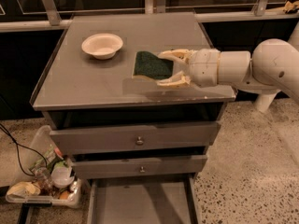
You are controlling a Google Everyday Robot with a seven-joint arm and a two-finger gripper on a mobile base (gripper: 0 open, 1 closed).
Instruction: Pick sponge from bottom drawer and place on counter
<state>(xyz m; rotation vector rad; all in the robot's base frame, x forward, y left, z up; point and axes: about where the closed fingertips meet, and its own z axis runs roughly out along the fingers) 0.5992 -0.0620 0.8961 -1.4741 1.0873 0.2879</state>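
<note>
Sponge at the counter, in your gripper's grip.
Your gripper (pixel 167 69) comes in from the right, fingers clamped on the sponge (pixel 152 64), green face up, over the counter (pixel 93 85) approx. mid-top, just right of the white bowl (pixel 102 45). It's not touching the surface. Bottom drawer (pixel 140 202) sits pulled out below 2 shut upper drawers (pixel 135 139).

Bowl (pixel 102 45) blocks counter (pixel 88 87) back-left. Just right of bowl, gripper (pixel 161 69) pinching sponge (pixel 148 63) fills the middle, and arm (pixel 261 66) bars the right side. In front of bowl: open surface. Far below bowl, bottom drawer (pixel 140 204) pulled out, bin of items on the floor at left.
</note>
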